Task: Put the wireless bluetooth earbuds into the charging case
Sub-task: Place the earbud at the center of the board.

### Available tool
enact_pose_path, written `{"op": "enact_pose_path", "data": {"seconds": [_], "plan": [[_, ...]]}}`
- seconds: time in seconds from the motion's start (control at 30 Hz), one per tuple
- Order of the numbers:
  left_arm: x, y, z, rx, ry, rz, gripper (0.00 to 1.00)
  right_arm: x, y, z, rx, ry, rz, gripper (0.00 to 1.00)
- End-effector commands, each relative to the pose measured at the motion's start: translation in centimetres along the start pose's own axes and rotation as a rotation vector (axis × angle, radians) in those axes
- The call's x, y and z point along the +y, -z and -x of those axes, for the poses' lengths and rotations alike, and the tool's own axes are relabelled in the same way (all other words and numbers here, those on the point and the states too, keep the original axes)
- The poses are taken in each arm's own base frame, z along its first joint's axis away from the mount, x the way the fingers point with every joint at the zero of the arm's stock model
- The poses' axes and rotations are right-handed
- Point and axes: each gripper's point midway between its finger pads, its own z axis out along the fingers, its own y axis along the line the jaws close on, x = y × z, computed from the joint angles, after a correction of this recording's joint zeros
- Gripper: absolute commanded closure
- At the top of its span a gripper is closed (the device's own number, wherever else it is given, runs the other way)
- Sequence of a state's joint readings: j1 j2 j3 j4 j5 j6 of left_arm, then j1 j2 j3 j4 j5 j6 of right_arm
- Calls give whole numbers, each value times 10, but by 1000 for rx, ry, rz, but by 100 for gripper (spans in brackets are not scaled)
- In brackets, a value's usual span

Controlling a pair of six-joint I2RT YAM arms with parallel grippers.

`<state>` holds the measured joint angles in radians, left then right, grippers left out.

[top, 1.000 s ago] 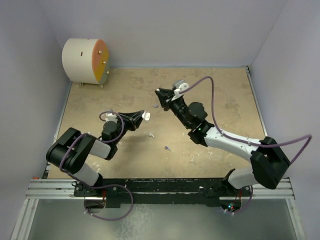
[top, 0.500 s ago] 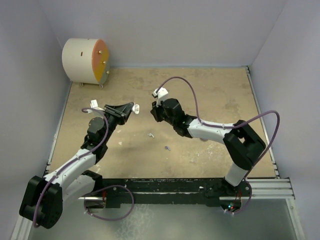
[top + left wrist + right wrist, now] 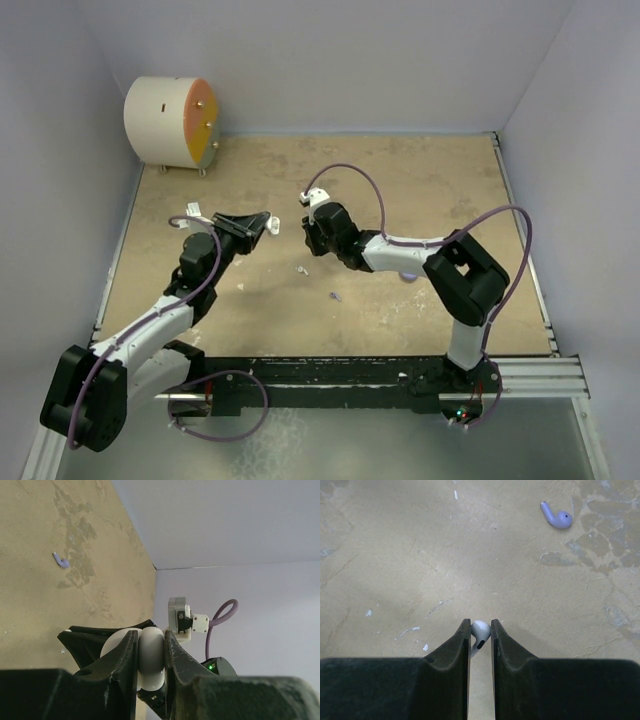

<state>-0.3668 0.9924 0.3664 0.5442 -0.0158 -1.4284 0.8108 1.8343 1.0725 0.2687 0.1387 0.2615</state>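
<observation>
My left gripper is shut on a round white charging case and holds it above the table, left of centre; the case shows as a white spot at its tip. My right gripper faces it from the right. In the right wrist view my right gripper is shut on a white earbud, pinched by its head, stem pointing back. A second white earbud and a lilac earbud lie on the table. Another lilac earbud, farther back, shows in the right wrist view and the left wrist view.
A white drum with an orange face stands at the back left corner. A small lilac object peeks out under my right forearm. Grey walls close the table on three sides.
My right gripper has come down from the back toward the left gripper. My left arm has stretched out, carrying the case slightly left.
</observation>
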Motion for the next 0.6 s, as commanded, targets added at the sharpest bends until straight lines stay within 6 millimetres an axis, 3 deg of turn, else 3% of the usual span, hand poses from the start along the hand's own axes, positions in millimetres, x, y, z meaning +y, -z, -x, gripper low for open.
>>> {"op": "enact_pose_path", "data": {"seconds": [0.0,0.57], "plan": [[-5,-2,4,-13,-12,-28,100,0,-1,5,3,-16,-5,98],[5,-3,1,-8,8,-15,100,-16,-7,-27,97,-16,-49,85]]}}
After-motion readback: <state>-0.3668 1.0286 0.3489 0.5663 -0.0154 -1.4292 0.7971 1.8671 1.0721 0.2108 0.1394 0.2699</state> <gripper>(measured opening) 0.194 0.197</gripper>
